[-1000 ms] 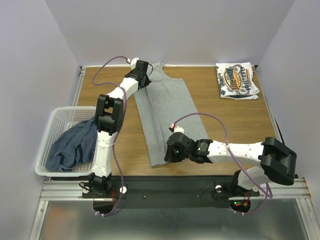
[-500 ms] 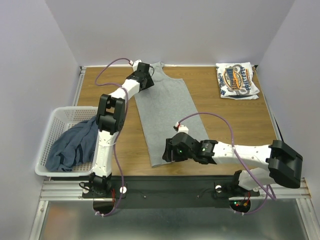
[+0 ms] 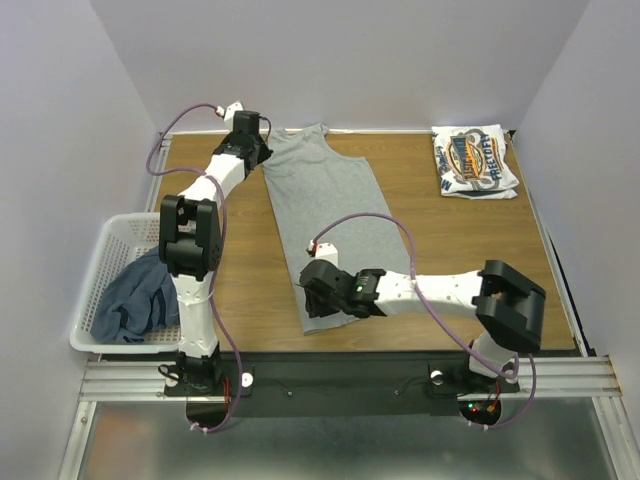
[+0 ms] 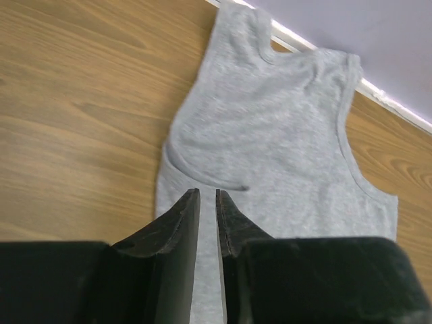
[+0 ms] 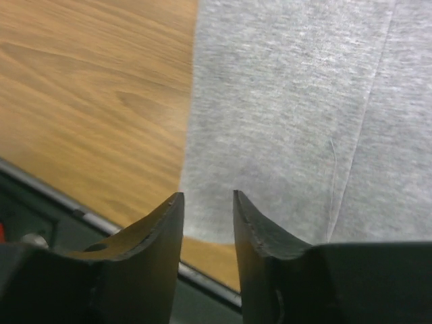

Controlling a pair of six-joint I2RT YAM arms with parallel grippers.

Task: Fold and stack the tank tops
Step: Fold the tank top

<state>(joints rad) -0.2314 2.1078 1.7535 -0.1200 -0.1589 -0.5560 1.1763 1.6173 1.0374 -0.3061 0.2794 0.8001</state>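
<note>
Grey top (image 3: 325,215): plain light grey knit, soft and sleeveless. We find it spread flat at mid-bench, with the scooped neck and straps toward the far edge and the straight hem toward the near edge. In the right wrist view a faint lengthwise crease runs near the hem.
White top (image 3: 476,162): white cloth printed with a blue-and-orange logo. It is folded to a rough rectangle at the far right corner, well apart from the grey top.
Blue top (image 3: 135,300): dark slate blue cloth, crumpled in a loose heap inside the basket.
Basket (image 3: 92,290): white plastic lattice, rectangular, set at the left edge of the bench.
Bench (image 3: 450,240): smooth brown board with a wood grain.
Left fingers (image 4: 189,209): black and tapered, over the grey top's left edge by the armhole. They are parted by only a narrow slit. We see nothing clamped between them, and grey cloth shows below the tips.
Right fingers (image 5: 172,216): black, with curved inner faces, over the near left hem corner of the grey top. They are moderately parted, the gap between them is empty, and the cloth lies flat beneath.
</note>
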